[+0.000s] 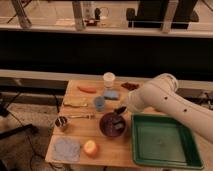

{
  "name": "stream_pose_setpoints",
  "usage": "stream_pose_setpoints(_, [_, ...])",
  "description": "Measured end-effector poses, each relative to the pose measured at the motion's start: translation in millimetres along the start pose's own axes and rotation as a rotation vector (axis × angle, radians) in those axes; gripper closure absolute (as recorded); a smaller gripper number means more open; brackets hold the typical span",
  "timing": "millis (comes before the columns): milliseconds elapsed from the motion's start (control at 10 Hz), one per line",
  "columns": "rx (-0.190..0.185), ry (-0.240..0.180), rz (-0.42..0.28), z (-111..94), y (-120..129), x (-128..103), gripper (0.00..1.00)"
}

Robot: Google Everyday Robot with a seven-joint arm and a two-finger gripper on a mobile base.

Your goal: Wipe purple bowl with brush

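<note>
While the white arm (162,97) reached in from the right edge of the frame, the dark gripper (119,113) hung over the upper right part of the purple bowl (111,126), tip pointing down into it. Whether it was clamped or loose could not be told. The brush could not be separated from the dark gripper tip, so its exact place was unclear. The purple bowl sat upright on the wooden table (85,132) in the lower middle of the frame, just left of the green tray (162,142). The tray took up the table's lower right. A small blue cup (99,103) stood up and left of the bowl, near it but apart. A blue sponge (111,94) lay just above and right of that cup. A white cup (109,79) stood higher still, near the table's upper edge. An orange item (87,89) lay left of the sponge, and a dark reddish item (129,86) lay right of the white cup, close to the arm. A yellowish flat item (75,102) lay at the table's left side. Below it was a slim metal utensil (82,116), pointing toward the bowl. A small metal cup (62,122) stood at the left edge. At lower left lay a blue-grey cloth (67,148), with an orange-red round thing (90,148) just to its right.
</note>
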Motion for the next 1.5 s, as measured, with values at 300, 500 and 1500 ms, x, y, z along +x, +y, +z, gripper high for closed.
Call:
stream_pose_setpoints(300, [0.007,-0.001,-0.018,3.9,-8.7,-7.3,1.00])
stream_pose_setpoints(500, [0.001,-0.022,-0.029,1.2,-5.4,-20.9,1.00])
stream_pose_setpoints(1500, [-0.004,-0.029,-0.091,-13.2,4.5,-48.8,1.00])
